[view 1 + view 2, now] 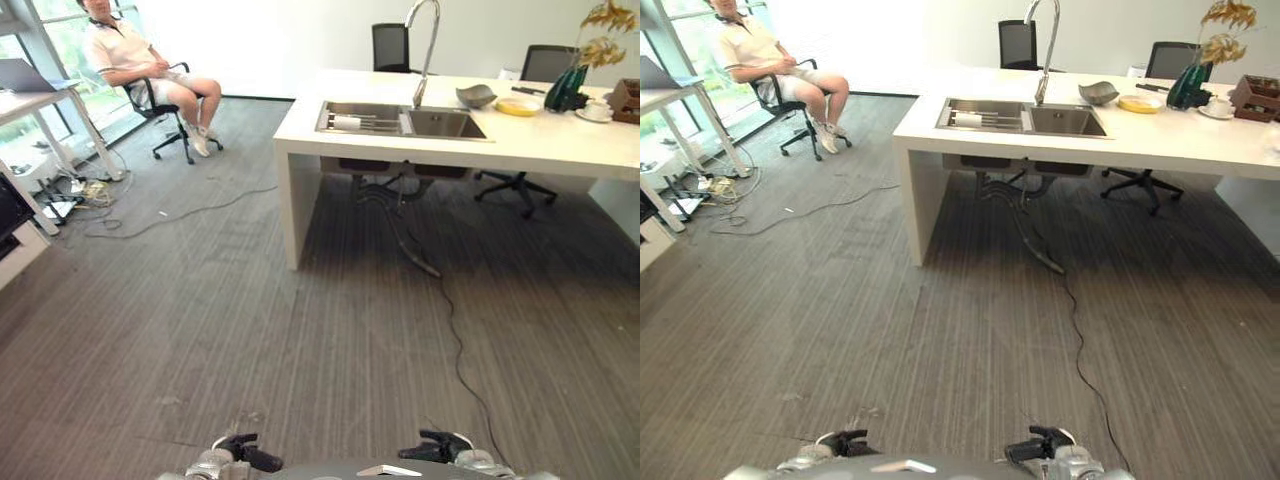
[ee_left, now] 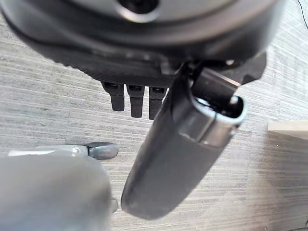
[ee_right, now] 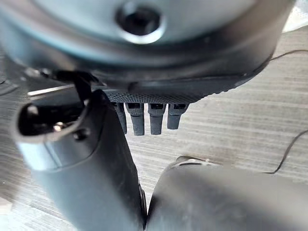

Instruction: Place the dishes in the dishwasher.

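Note:
On the white counter (image 1: 520, 140) far ahead lie a grey bowl (image 1: 476, 96), a yellow plate (image 1: 518, 105) and a white cup on a saucer (image 1: 597, 110), all right of the steel sink (image 1: 440, 124) and its tall tap (image 1: 424, 40). A rack with a white item (image 1: 347, 122) lies in the sink's left basin. My left hand (image 1: 245, 452) and right hand (image 1: 440, 446) hang low near the floor, far from the counter. The left wrist view has the left hand's fingers (image 2: 136, 98) straight and its thumb out, holding nothing. My right hand's fingers (image 3: 149, 118) are straight too, also holding nothing.
A person sits on an office chair (image 1: 160, 85) at the far left beside a desk (image 1: 35, 100). Cables (image 1: 445, 310) trail across the grey carpet from under the counter. Two dark chairs (image 1: 545, 65) stand behind the counter. A green vase with a plant (image 1: 568, 88) stands at its right end.

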You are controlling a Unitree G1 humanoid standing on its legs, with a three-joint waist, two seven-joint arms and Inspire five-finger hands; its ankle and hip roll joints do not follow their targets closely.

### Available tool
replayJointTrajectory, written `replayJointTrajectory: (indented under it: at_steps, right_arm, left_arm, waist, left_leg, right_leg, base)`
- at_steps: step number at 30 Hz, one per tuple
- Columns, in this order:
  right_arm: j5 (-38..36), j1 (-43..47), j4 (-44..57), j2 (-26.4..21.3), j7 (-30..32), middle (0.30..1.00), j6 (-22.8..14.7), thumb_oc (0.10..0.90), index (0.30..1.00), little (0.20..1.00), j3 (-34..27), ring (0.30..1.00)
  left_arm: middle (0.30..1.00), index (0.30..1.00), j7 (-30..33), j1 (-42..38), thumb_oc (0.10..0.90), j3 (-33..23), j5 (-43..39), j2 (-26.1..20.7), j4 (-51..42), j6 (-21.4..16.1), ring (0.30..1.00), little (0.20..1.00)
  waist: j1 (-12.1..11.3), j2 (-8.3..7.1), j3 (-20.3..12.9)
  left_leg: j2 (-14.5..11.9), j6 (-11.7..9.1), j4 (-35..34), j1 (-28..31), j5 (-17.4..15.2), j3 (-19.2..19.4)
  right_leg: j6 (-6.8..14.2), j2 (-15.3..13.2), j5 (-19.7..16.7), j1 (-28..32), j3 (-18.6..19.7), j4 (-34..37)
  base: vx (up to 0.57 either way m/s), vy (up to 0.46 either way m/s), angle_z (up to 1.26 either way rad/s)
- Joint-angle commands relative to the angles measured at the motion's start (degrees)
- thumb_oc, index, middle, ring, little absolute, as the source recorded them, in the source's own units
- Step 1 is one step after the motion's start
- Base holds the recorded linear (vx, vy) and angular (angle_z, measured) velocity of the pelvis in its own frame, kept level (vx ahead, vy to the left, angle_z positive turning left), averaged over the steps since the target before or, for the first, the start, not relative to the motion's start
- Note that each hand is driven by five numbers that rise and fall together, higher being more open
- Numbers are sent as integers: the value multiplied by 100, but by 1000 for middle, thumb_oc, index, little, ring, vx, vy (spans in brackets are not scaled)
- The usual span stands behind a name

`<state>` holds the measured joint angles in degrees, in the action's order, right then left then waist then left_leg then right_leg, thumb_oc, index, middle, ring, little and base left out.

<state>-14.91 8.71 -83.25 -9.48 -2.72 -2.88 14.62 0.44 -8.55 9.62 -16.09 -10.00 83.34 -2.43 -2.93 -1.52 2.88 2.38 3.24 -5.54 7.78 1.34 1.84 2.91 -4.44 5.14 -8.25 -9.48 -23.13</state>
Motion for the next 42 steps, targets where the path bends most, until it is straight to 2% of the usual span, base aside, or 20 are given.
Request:
replayJointTrajectory:
  at_steps: [1,6,12,14,16,18,19,23,24,25,26,28,32,34,35,36,38,40,41,42]
  right_arm:
    - [-349,371,-41,-39,22,900,-56,800,900,900,17,900]
    - [-498,398,-127,-127,27,900,-28,800,900,900,-98,900]
    - [-425,194,-245,-194,-43,900,-25,800,900,900,-210,900]
    - [-333,136,-344,-252,-64,900,-17,800,900,900,-225,900]
    - [-188,54,-449,-313,-80,900,-17,800,900,900,-235,900]
    - [-155,12,-420,-415,-69,900,-27,800,900,900,-291,900]
    - [-125,58,-435,-526,-13,900,11,800,900,900,-306,900]
    - [-63,74,-496,-569,3,900,58,800,900,900,-302,900]
    - [27,26,-488,-577,-13,900,57,800,900,900,-275,900]
    - [27,26,-488,-577,-13,900,57,800,900,900,-275,900]
    - [50,-26,-434,-586,-46,900,29,800,900,900,-295,900]
    - [79,-69,-422,-633,-38,900,19,800,900,900,-370,900]
    - [167,-125,-491,-658,-78,900,60,800,900,900,-606,900]
    - [327,-269,-509,-622,-63,900,54,800,900,900,-767,900]
    - [441,-472,-644,-581,-110,900,105,800,900,900,-956,900]
    - [441,-473,-644,-583,-110,900,105,800,900,900,-956,900]
    - [517,-637,-648,-654,-202,900,138,800,900,900,-1035,900]
    - [507,-688,-610,-690,-216,900,162,800,900,900,-1070,900]
    - [485,-746,-607,-756,-225,900,191,800,900,900,-1158,900]
    - [368,-786,-603,-778,-232,900,207,800,900,900,-1286,900]
  left_arm:
    - [900,900,-27,-832,800,81,-504,345,-186,-287,900,900]
    - [900,900,31,-1070,800,218,-297,303,-99,-256,900,900]
    - [900,900,-22,-1000,800,-6,-264,395,69,-235,900,900]
    - [900,900,-36,-978,800,-10,-276,425,50,-250,900,900]
    - [900,900,-110,-931,800,-28,-352,432,33,-243,900,900]
    - [900,900,-118,-962,800,-4,-447,395,-149,-224,900,900]
    - [900,900,-84,-1030,800,40,-524,358,-348,-196,900,900]
    - [900,900,-104,-1066,800,106,-666,342,-583,-215,900,900]
    - [900,900,-117,-968,800,191,-808,264,-1121,-258,900,900]
    - [900,900,-117,-968,800,192,-808,264,-1122,-257,900,900]
    - [900,900,-57,-848,800,263,-975,88,-1938,-325,900,900]
    - [900,900,-58,-675,800,316,-1150,-153,-2897,-358,900,900]
    - [900,900,-172,-314,800,145,-1486,-652,-4533,-410,900,900]
    - [900,900,-236,-117,800,83,-1581,-835,-5209,-419,900,900]
    - [900,900,-313,14,800,42,-1472,-990,-5529,-401,900,900]
    - [900,900,-313,15,800,42,-1472,-988,-5530,-400,900,900]
    - [900,900,-359,-31,800,34,-1418,-1147,-5861,-377,900,900]
    - [900,900,-354,-15,800,19,-1376,-1243,-6049,-387,900,900]
    - [900,900,-383,-117,800,76,-1194,-1433,-6353,-364,900,900]
    - [900,900,-340,-131,800,8,-1154,-1491,-6552,-364,900,900]
  waist:
    - [60,111,359]
    - [299,96,507]
    - [360,198,219]
    - [356,279,119]
    - [311,305,95]
    - [246,155,237]
    - [28,23,444]
    - [-251,9,471]
    - [-587,80,422]
    - [-589,80,426]
    - [-763,153,439]
    - [-1004,252,500]
    - [-1172,308,406]
    - [-1241,313,175]
    - [-1240,206,2]
    - [-1247,219,-10]
    - [-1031,314,85]
    - [-914,384,138]
    - [-780,549,195]
    - [-741,544,221]
  left_leg:
    - [272,56,54,254,-405,-212]
    - [292,-46,54,769,-798,-563]
    - [70,-179,732,1071,-983,-824]
    - [-16,-371,1450,896,-621,-823]
    - [-118,-609,2848,413,204,-692]
    - [-6,-887,4623,-462,1091,-642]
    - [-83,-656,5556,-1267,886,-243]
    - [265,-417,5228,-1967,577,-179]
    - [493,-327,3870,-2148,577,-329]
    - [493,-327,3867,-2141,577,-326]
    - [267,-306,2010,-2120,625,-335]
    - [215,-364,697,-2321,958,-545]
    - [44,-440,55,-2479,1147,-142]
    - [89,-318,54,-2147,1375,-316]
    - [281,-164,54,-1734,1194,-283]
    - [265,-166,54,-1746,1198,-281]
    - [269,36,54,-1351,1048,-345]
    - [261,107,54,-1166,971,-394]
    - [188,218,54,-859,824,-539]
    - [206,244,54,-720,729,-597]
  right_leg:
    - [80,-169,-1165,-345,-208,707]
    - [260,-107,-1765,-736,-283,2348]
    - [69,10,-1864,-689,-183,2055]
    - [-90,181,-1646,-551,-189,1845]
    - [-311,287,-1356,-211,-254,1762]
    - [-542,259,-1172,109,-216,1791]
    - [-708,269,-912,548,-123,1861]
    - [-695,311,-769,911,59,1943]
    - [-556,399,-721,1264,274,2153]
    - [-556,398,-721,1269,276,2154]
    - [-455,511,-554,1571,373,2343]
    - [-449,632,-402,1908,494,2466]
    - [-362,656,-2,2396,650,2439]
    - [-278,609,179,2438,743,1947]
    - [135,283,-349,2173,507,638]
    - [133,298,-363,2161,514,645]
    - [463,38,-1395,1523,407,-1027]
    - [452,-96,-1514,1304,289,-1705]
    - [342,-335,-1474,910,30,-2602]
    - [284,-480,-1286,709,-60,-2859]
  base:
    - [102,-18,2]
    - [374,-74,33]
    - [503,-154,32]
    - [545,-232,27]
    - [526,-267,20]
    - [478,-355,22]
    - [387,-313,14]
    - [396,-84,-21]
    - [374,31,-20]
    - [728,25,-79]
    - [520,7,-77]
    - [582,35,-41]
    - [526,127,-22]
    - [664,255,-63]
    - [352,178,-63]
    - [456,267,-50]
    - [269,234,-24]
    - [264,209,12]
    - [306,159,54]
    - [408,168,65]
